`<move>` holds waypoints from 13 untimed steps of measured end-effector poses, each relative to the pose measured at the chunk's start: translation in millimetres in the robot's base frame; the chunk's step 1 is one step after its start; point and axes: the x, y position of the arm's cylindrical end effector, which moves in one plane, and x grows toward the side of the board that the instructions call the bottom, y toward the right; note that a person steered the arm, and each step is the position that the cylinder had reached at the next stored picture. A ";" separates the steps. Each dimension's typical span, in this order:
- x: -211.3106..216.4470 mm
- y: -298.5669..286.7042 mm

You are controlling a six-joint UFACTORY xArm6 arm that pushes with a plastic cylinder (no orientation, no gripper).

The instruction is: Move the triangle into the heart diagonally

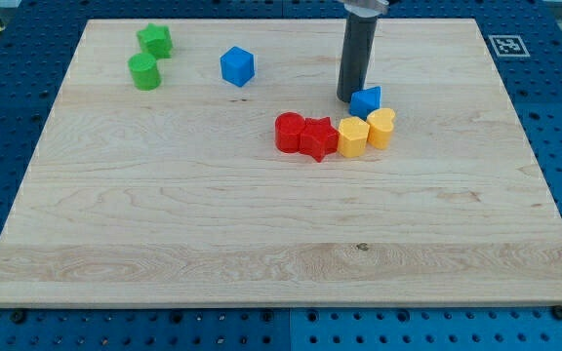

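One blue triangle (366,100) is touched from its upper left by my tip (351,97), lined diagonally toward the yellow heart (381,127); no claw is fitted.

- my tip (349,97) sits right at the upper-left edge of the blue triangle (366,100), looks like it's touching it
- just below the triangle, a yellow heart (381,127) on the view's right and a yellow hexagon-ish block (353,137) beside it
- red star (318,137) and red cylinder (289,132) continue that row leftward
- blue cube (236,65) sits alone further up-left
- two green blocks (154,40) (144,71) near the tabletop (261,244) top-left corner
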 end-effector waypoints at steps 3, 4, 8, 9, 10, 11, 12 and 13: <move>5.2 -52.8; 8.4 -27.0; 11.7 -16.7; 17.9 -19.2; 25.9 -3.3; 25.9 14.1; 25.9 15.3; 25.9 20.6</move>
